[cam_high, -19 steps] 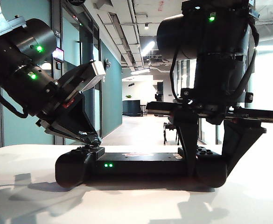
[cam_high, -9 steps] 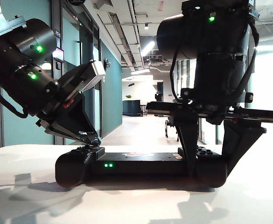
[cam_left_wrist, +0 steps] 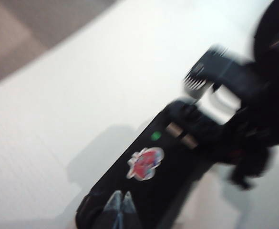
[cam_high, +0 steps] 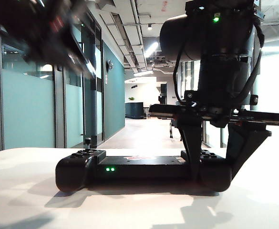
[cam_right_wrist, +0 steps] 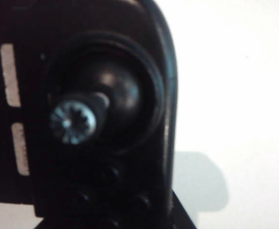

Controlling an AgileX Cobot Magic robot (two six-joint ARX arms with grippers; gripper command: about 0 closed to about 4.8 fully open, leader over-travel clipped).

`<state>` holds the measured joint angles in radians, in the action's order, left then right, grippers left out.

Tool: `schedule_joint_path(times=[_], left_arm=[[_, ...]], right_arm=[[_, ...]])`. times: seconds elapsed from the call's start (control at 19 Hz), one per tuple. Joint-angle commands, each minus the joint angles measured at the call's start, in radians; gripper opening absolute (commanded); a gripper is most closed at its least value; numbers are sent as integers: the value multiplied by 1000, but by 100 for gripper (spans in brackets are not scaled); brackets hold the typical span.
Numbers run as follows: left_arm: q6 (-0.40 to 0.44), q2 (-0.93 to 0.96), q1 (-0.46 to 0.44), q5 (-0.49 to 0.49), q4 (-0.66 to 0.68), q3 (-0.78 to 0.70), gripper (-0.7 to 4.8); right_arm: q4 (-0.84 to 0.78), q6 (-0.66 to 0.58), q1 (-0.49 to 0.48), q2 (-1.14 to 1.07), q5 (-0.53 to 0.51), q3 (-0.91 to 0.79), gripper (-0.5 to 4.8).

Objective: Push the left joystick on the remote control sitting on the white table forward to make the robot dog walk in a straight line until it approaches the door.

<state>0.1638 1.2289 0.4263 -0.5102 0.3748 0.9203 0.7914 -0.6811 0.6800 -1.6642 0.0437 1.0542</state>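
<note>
The remote (cam_high: 144,167) lies flat on the white counter (cam_high: 25,205), its two green lights facing the exterior camera. At its left end the left joystick (cam_high: 87,141) stands free, thin stem upright, nothing touching it.

The left claw (cam_high: 89,67) hangs high above that end in the exterior view, a dark blur cut off by the frame's top edge. Its wrist view is smeared too; two pale fingertips (cam_left_wrist: 114,202) sit close together over the remote's body near the red-white logo (cam_left_wrist: 145,163), apparently closed on nothing.

The right claw (cam_high: 215,160) straddles the remote's right end, one finger against either side, gripping it. Its wrist view is filled by the other stick (cam_right_wrist: 73,122), dim and soft. The robot dog (cam_high: 175,130) is mostly hidden behind the right arm, down the corridor.
</note>
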Motion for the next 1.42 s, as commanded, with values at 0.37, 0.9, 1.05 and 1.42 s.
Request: schedule_joint_path(times=[0.37, 0.9, 1.05, 1.42], left_arm=[[-68, -375, 0, 187, 145, 5, -5], [-113, -505, 0, 205, 257, 5, -5], [-121, -513, 1, 231, 328, 4, -5], [-162, -673, 1, 291, 174, -186, -5]], right_arm=[[-31, 32, 3, 6, -20, 5, 309], [241, 105, 6, 194, -20, 159, 268], [249, 158, 6, 324, 26, 159, -2], [-133, 488, 8, 612, 227, -18, -1]])
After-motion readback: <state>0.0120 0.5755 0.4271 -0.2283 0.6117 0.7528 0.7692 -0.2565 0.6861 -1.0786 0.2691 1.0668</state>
